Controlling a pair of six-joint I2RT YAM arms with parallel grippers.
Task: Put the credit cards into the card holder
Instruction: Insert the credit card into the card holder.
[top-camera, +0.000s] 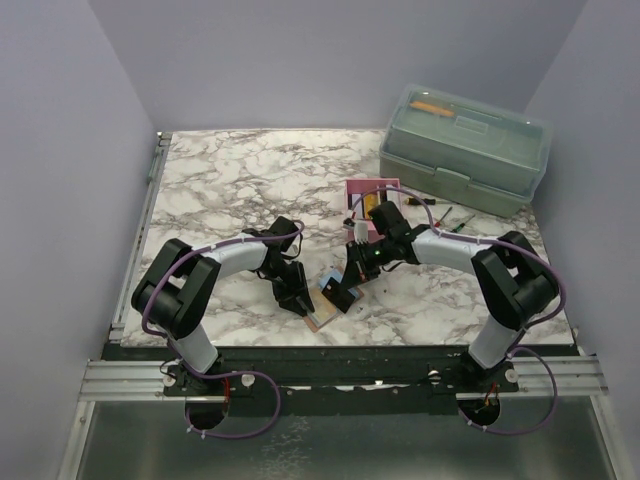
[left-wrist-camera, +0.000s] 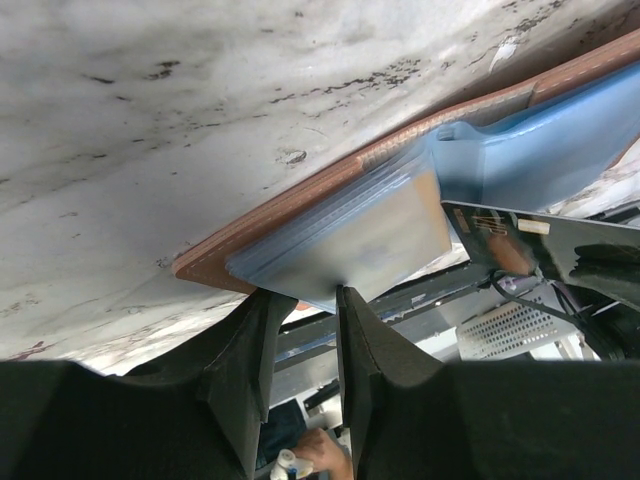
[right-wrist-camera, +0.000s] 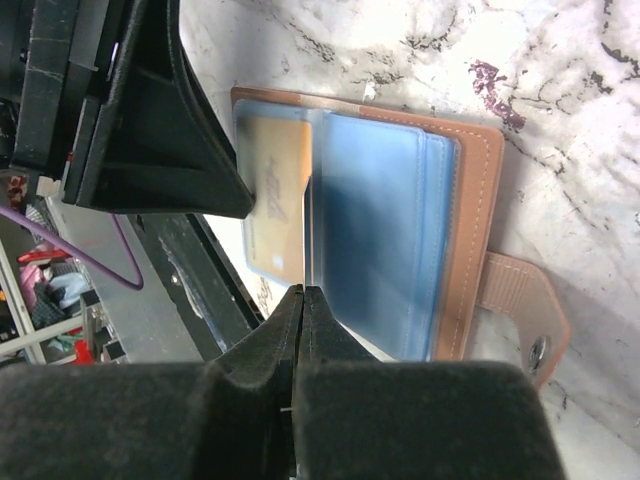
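Note:
The reddish-brown card holder (right-wrist-camera: 480, 210) lies open on the marble near the front edge (top-camera: 322, 320), its blue plastic sleeves (right-wrist-camera: 380, 230) fanned out. A yellow-orange credit card (right-wrist-camera: 275, 195) sits inside one sleeve and shows through it (left-wrist-camera: 405, 225). My right gripper (right-wrist-camera: 304, 293) is shut on the edge of a black card, which it holds over the sleeves. My left gripper (left-wrist-camera: 305, 305) is part shut, its tips gripping the edge of the holder and its sleeves (left-wrist-camera: 340, 250). One of its fingers (right-wrist-camera: 165, 140) presses at the card's side of the holder.
A pink tray (top-camera: 356, 188) holding something yellow stands behind the right arm. A large grey-green toolbox (top-camera: 465, 150) is at the back right, with screwdrivers (top-camera: 440, 215) lying before it. The table's front edge and metal rail (top-camera: 330, 375) are just below the holder.

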